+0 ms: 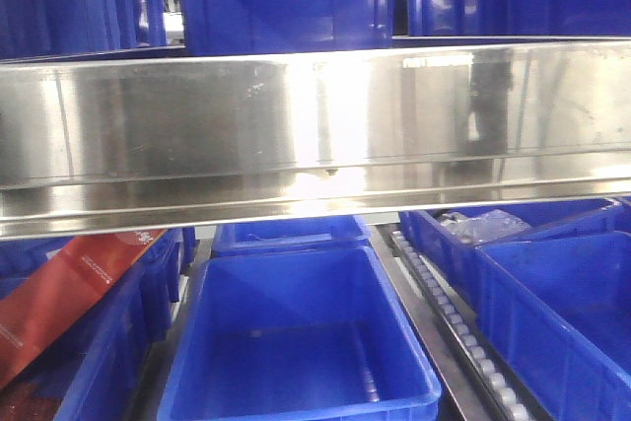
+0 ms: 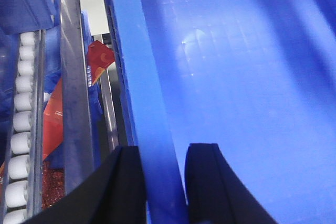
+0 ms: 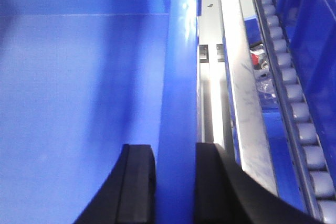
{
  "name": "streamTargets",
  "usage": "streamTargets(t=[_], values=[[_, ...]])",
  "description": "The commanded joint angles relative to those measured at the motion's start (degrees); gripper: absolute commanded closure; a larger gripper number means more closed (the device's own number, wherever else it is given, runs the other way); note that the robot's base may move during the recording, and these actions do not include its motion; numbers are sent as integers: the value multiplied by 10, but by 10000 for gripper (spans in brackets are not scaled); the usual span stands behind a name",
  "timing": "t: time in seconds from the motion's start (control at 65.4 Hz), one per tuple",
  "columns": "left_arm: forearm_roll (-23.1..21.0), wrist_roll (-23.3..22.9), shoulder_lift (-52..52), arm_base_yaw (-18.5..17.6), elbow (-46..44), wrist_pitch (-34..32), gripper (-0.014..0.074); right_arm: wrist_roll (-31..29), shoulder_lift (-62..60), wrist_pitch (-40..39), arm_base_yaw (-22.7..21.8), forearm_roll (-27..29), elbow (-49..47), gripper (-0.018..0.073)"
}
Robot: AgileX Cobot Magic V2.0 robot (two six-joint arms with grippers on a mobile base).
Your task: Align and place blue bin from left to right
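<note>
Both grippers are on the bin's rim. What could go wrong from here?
1. The left gripper and right gripper each pinch only a narrow stretch of the bin's rim. Uneven motion between the arms could tilt it or let it slip.
2. A steel rail and rollers run close beside the right rim, so the right gripper might catch there.

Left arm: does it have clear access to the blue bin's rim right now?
Probably yes: the left gripper straddles the rim of the blue bin, one finger inside, one outside, nothing in between.
</note>
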Motion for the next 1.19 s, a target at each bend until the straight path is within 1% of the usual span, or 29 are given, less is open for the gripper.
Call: streamTargets(t=[0.0,1.177], values=[[4,14,-12,-1,-9,-31,605,-12,-11,-87,-4,-23,-8,629],[4,14,-12,-1,-9,-31,605,-12,-11,-87,-4,-23,-8,629]])
